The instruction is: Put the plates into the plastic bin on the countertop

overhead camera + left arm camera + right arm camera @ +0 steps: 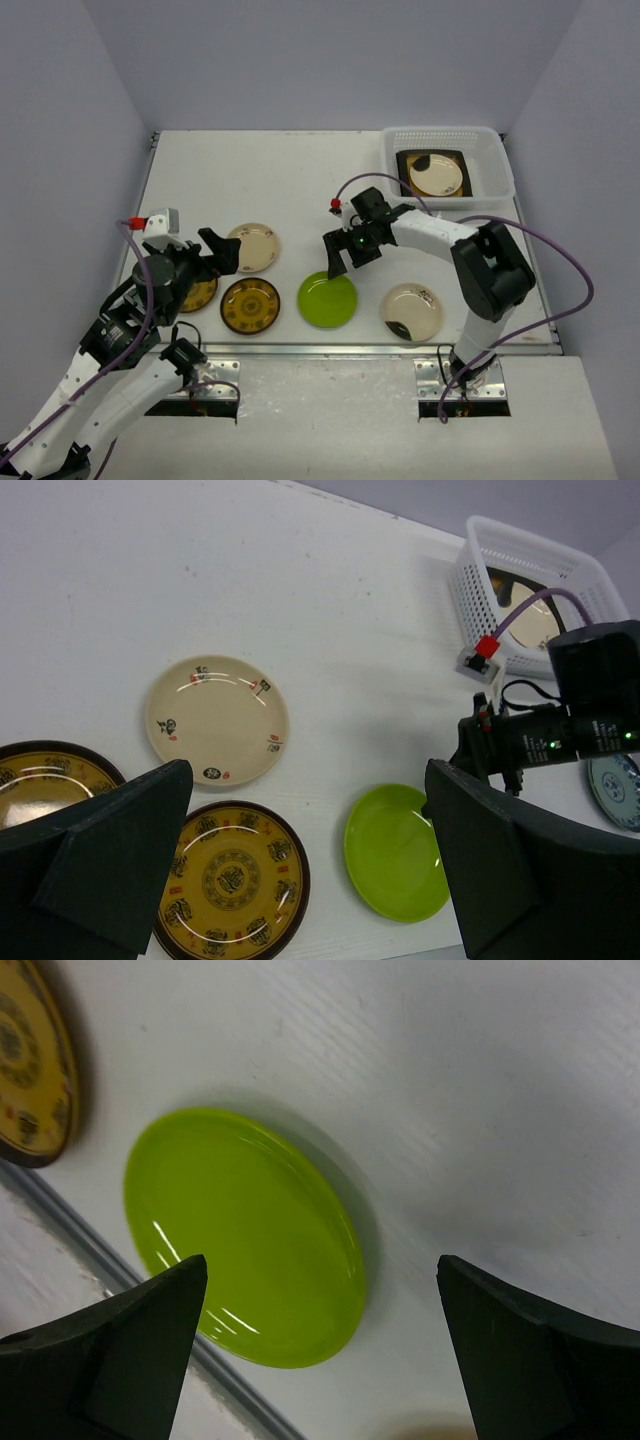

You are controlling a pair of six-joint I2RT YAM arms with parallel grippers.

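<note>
One lime plate (327, 300) lies flat on the countertop (300, 180) just below the right gripper (343, 266), whose jaws gape wide and empty over it, the bin (503, 168) well apart at far right

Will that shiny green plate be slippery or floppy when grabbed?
Probably slippery: the lime green plate shows glossy highlights. Likely stiff, as its rim has a crisp round shape. Lying flat and shallow, it should slide rather than roll if pushed.
</note>
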